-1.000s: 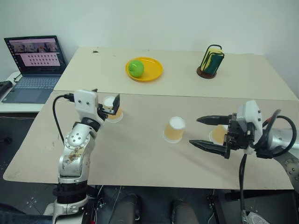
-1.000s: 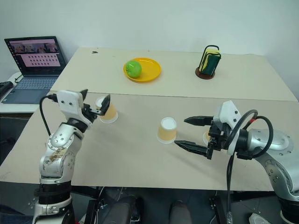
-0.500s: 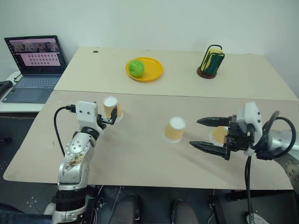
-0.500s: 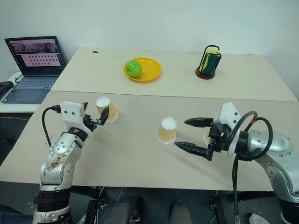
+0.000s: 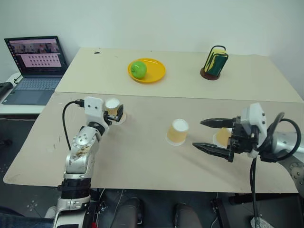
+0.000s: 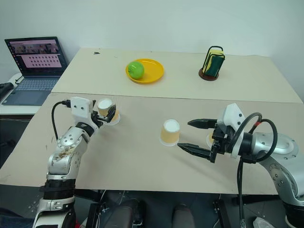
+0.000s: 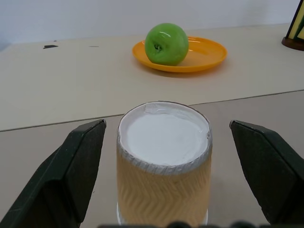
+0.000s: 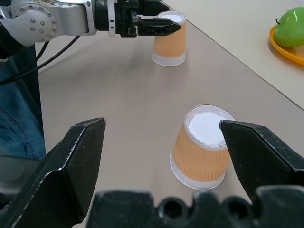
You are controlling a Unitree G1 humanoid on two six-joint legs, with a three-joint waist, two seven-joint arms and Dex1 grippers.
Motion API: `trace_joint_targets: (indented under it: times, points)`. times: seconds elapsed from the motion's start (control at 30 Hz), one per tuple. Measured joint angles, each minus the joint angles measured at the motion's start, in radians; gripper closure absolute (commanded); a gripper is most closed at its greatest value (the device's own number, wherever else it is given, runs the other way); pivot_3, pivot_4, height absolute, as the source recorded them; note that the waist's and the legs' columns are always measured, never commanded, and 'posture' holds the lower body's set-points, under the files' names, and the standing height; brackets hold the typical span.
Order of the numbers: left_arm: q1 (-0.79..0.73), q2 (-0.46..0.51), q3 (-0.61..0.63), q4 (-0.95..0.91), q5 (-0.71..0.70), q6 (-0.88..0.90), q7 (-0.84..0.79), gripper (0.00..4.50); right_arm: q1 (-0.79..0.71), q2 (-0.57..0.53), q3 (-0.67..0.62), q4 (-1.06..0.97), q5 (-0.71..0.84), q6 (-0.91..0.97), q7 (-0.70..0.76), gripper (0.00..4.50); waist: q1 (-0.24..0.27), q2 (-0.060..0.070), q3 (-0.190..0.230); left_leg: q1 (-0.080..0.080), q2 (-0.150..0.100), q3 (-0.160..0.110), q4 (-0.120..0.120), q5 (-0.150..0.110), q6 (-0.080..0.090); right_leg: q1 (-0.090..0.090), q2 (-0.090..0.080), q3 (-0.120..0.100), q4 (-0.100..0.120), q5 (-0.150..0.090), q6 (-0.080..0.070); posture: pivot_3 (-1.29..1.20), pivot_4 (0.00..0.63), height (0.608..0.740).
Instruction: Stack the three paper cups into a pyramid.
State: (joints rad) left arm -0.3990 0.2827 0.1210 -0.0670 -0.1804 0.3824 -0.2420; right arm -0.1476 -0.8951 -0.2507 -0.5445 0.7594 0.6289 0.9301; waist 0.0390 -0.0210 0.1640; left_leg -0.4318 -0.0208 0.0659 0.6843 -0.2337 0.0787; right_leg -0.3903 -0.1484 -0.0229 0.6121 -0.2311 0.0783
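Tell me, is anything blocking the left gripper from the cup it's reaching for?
Nothing visible does. The left gripper has its jaws open on either side of the upside-down paper cup, with bare gaps on both sides. The green apple and yellow plate sit well beyond it.

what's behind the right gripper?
A third paper cup stands on the table just behind the open right gripper. The gripper body covers most of it, so I can't tell which end is up.

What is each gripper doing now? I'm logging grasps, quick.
Left gripper: open, either side of a paper cup, not gripping.
Right gripper: open, empty.
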Motion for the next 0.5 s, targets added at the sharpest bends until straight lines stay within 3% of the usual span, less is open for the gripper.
trace_joint_targets:
  times: [0.5]
  points:
    - [-0.070, -0.002, -0.005, 0.115, 0.021, -0.018, -0.001, 0.04, 0.015, 0.000, -0.014, -0.016, 0.009, 0.000, -0.018, 0.00, 0.000, 0.000, 0.000, 0.000, 0.000, 0.000, 0.000, 0.002, 0.003, 0.000, 0.000, 0.000, 0.000, 0.000, 0.000, 0.00, 0.150, 0.726]
